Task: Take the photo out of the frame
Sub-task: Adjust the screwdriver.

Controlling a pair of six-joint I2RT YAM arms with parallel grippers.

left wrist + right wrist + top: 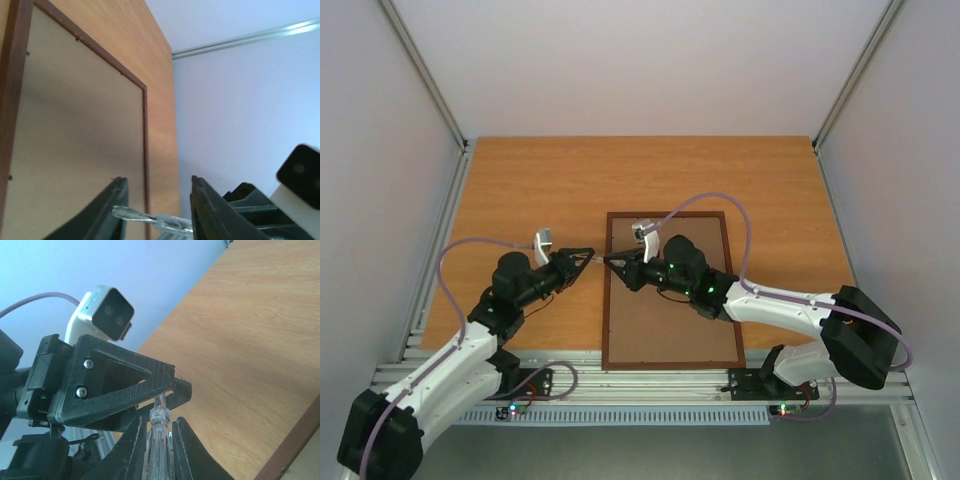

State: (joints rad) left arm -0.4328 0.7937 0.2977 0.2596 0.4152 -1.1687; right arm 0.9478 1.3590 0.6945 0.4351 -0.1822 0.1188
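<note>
My left arm sits nearest, rising from the near desk edge and reaching forward and to the right. My left end effector is just beside the left rail of the frame, with its fingers apart and the metal tip of a clear-handled tool lying across the gap between them. My right end effector meets it tip to tip from the right and is clamped on the handle of that tool. The frame lies flat on the desk, right of centre, with its brown hardboard back facing up. My right arm reaches across it. The photo is hidden beneath the back.
</note>
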